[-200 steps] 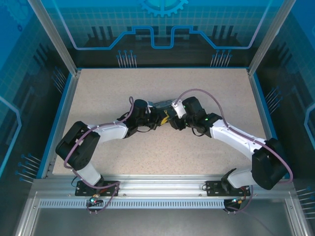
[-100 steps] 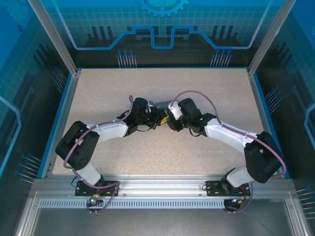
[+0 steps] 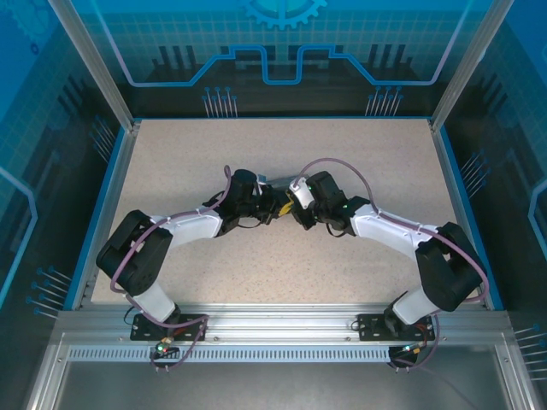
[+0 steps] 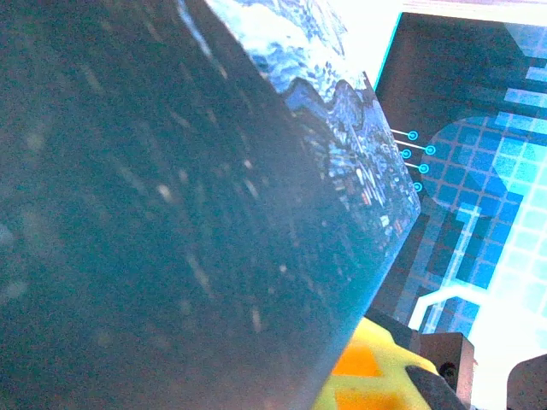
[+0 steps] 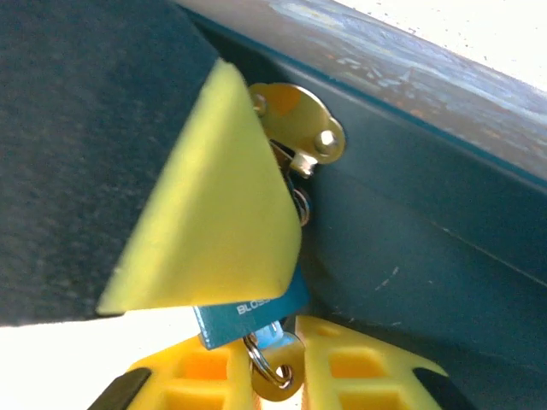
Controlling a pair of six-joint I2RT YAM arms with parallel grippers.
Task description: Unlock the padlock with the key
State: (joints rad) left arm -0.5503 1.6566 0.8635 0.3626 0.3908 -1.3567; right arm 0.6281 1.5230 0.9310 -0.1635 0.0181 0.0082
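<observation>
The small blue padlock [image 5: 248, 309] hangs from the brass hasp [image 5: 301, 126] of the dark blue painted box [image 5: 427, 222]. A yellow finger [image 5: 214, 205] of my left gripper [image 3: 275, 205] covers the padlock's upper part and seems shut on it. The key [image 5: 291, 363], with a round head and a split ring, sticks into the padlock's lower end. My right gripper [image 5: 280, 342] is closing on the key's head between its yellow fingers [image 5: 359, 367]. In the left wrist view the box [image 4: 171, 213] is pressed close to the camera. Both grippers meet mid-table, the right gripper [image 3: 296, 203] facing the left.
The box [image 3: 270, 181] lies just behind the two wrists on the speckled table [image 3: 282, 273]. Blue walls and metal posts [image 3: 94, 68] ring the table. The right arm's cable [image 3: 342, 161] loops above its wrist.
The right arm has slid left toward the left gripper, and its jaws are closing on the key. The left arm has stayed put.
</observation>
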